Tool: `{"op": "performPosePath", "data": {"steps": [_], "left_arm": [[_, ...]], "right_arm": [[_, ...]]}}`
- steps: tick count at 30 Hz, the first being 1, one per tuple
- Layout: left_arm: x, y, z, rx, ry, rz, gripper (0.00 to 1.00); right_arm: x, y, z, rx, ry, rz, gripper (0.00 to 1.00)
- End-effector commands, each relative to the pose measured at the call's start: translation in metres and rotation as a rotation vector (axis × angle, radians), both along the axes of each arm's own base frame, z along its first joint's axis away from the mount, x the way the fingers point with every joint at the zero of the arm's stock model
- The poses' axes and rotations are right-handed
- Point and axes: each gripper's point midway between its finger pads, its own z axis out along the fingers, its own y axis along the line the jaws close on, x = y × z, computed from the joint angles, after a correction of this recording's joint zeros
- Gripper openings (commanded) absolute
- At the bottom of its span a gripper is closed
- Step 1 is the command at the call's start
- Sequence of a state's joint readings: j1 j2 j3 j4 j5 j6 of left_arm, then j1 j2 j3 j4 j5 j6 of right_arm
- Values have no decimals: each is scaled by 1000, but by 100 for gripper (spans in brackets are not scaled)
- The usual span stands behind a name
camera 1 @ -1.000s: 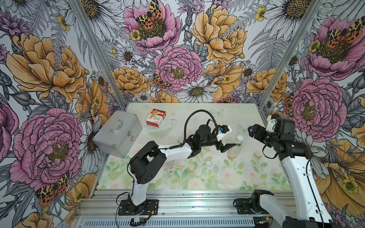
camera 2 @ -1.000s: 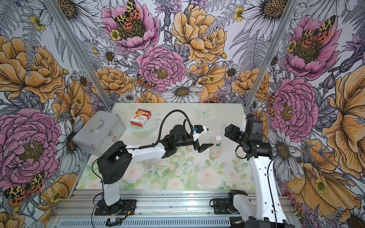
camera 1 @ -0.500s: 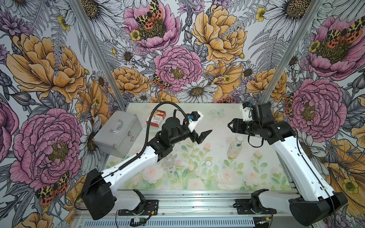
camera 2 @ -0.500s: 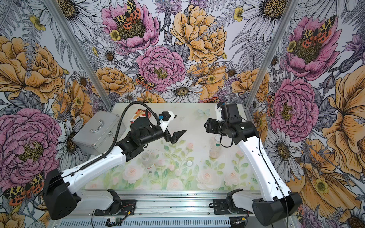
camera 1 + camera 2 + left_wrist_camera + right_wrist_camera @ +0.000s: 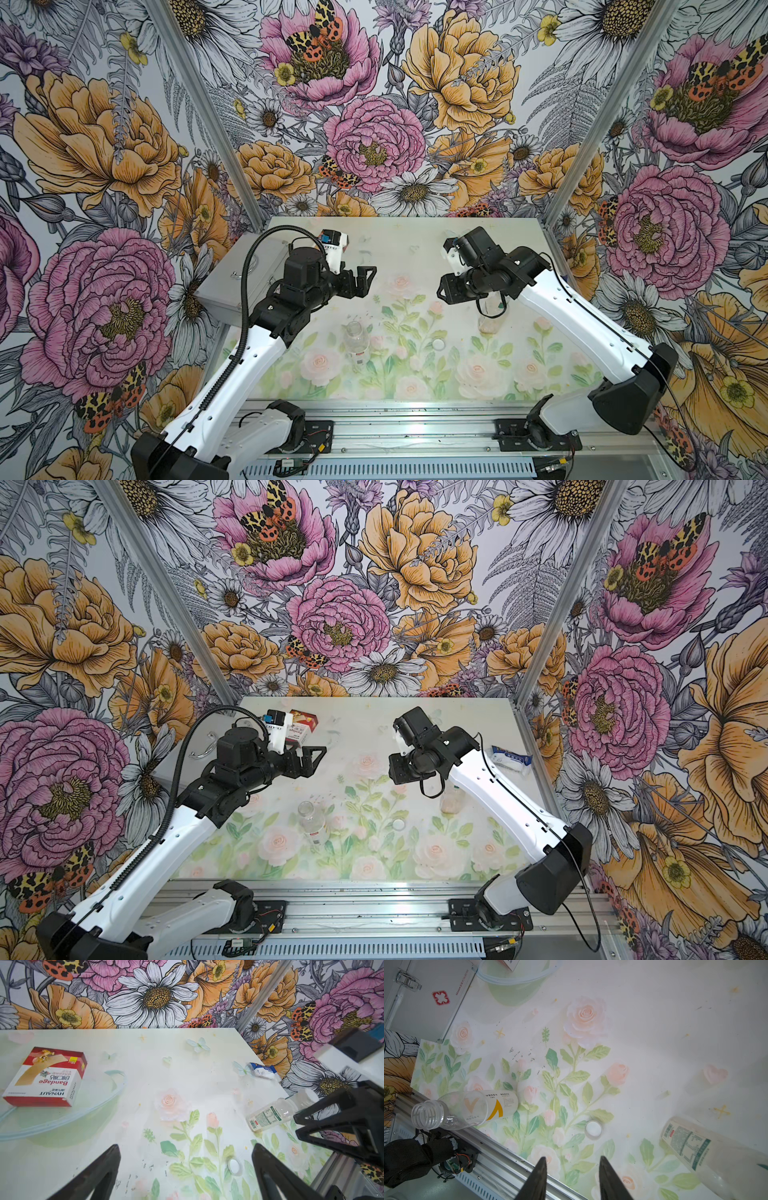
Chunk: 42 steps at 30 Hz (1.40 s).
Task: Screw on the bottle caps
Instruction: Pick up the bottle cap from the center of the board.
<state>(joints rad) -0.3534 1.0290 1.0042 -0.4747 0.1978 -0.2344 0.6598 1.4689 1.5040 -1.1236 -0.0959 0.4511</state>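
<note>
The left gripper held its jaws spread wide and empty. The right gripper had its jaws drawn fairly close, with bare table showing in the gap and nothing grasped. Both hung above the middle of the pale floral-printed table, facing each other.

Nearest the front, left of centre, stood a small clear plastic bottle with a white label bearing an orange-yellow mark. It was upright and its threaded neck was open. To its right, apart from it, a small round white screw cap lay flat on the table, touching nothing. A little farther back on the right was a second clear bottle with a white-and-green label and a barcode. The right arm partly hid it in both top views. In the left wrist view a whitish cap seemed to sit on its neck. That made two bottles and two caps, one cap loose.

Farther back, at the left edge, lay one silver metal case with a red cross. Toward the back on the left, one red-and-white bandage box rested partly on one clear round plastic dish. Toward the back at the right edge lay one blue-and-white packet.
</note>
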Motion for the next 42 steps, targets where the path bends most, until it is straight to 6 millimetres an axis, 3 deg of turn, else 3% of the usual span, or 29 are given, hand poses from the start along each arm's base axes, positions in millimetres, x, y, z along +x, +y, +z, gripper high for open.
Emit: {"op": "performPosePath", "data": {"steps": [1,7,10,14,21,28,42], "left_arm": [[1,23,-15,-43,135,101,99],[14,59,-47,-26,276,263,99],[17,65,-55,-40,311,299,99],[20,65,-60,-35,329,299,99],[18,56,-66,17,322,232,99],[16,51,-72,76,310,204,99],[15,41,-67,115,276,151,99]], "right_arm": [[0,1,-34,-70,37,-58,51],[-1,-1,-80,-150,79,-85,55],[-3,0,-94,-174,93,-84,56],[-5,2,-110,-187,106,-92,57],[-17,24,-147,-122,190,-65,69],[-21,10,-180,-208,213,-114,69],[-24,0,-200,-269,224,-154,62]]}}
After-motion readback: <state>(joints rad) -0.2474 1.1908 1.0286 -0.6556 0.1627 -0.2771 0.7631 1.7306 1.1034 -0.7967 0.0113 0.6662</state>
